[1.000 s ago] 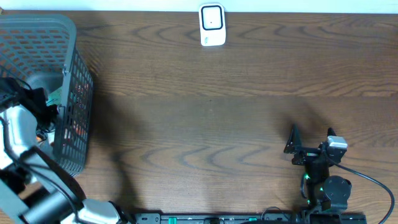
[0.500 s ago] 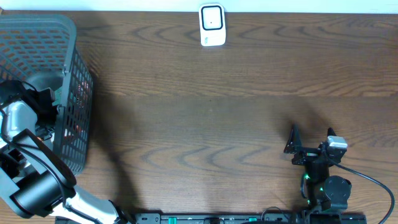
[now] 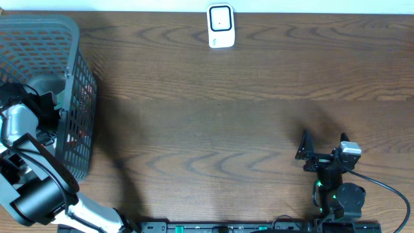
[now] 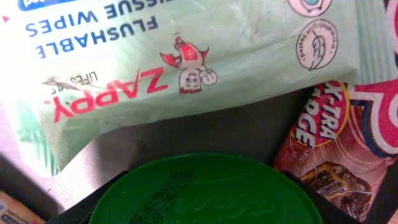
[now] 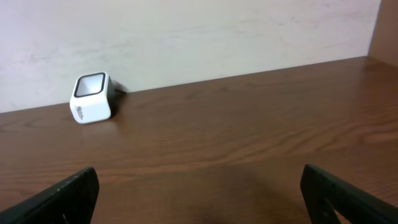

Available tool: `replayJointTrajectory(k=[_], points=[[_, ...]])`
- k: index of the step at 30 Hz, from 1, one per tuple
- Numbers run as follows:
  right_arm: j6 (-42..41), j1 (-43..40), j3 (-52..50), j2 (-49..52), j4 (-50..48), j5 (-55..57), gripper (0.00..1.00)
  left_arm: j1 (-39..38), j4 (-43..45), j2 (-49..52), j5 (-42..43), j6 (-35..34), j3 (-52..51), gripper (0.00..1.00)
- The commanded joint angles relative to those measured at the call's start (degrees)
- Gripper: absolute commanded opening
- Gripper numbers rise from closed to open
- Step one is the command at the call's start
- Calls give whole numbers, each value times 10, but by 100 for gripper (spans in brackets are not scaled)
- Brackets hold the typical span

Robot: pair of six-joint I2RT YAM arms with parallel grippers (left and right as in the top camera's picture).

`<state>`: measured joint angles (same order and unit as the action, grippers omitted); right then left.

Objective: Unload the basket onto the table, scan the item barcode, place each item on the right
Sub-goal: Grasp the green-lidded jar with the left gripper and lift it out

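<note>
A round container with a green lid [image 4: 205,193] lies in the grey mesh basket [image 3: 71,39] at the table's left. My left gripper [image 4: 208,208] is down inside the basket [image 3: 44,107], its dark fingers [image 4: 87,208] pressed against both sides of the lid. A dark printed patch crosses the lid's top. The white barcode scanner [image 3: 220,26] stands at the far edge of the table, also in the right wrist view [image 5: 92,98]. My right gripper [image 3: 303,149] rests open near the front right, with nothing between its fingers [image 5: 62,196].
In the basket, a pale green pack of flushable wipes [image 4: 174,68] lies just beyond the lid, and a red snack packet [image 4: 351,143] lies to its right. A black cable [image 3: 388,188] runs by the right arm's base. Brown wooden table [image 3: 220,123] spans between the arms.
My left arm has shifted deeper into the basket and its jaws have come in from wide open. The right arm has not moved.
</note>
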<state>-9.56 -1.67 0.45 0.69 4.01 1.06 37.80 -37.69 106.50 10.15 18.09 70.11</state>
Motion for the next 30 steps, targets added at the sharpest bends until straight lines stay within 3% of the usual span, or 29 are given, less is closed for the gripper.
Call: replayJointTrajectory(k=[1, 15, 19, 30], points=[[9, 5, -1, -4, 1, 3, 99, -1, -5, -18, -16, -2, 2, 46], [9, 5, -1, -4, 1, 3, 99, -1, 0, -29, -18, -2, 14, 47], [9, 5, -1, -4, 1, 3, 99, -1, 5, -48, -18, -2, 18, 55], [9, 5, -1, -4, 1, 3, 99, -1, 5, -72, -22, -2, 19, 55]])
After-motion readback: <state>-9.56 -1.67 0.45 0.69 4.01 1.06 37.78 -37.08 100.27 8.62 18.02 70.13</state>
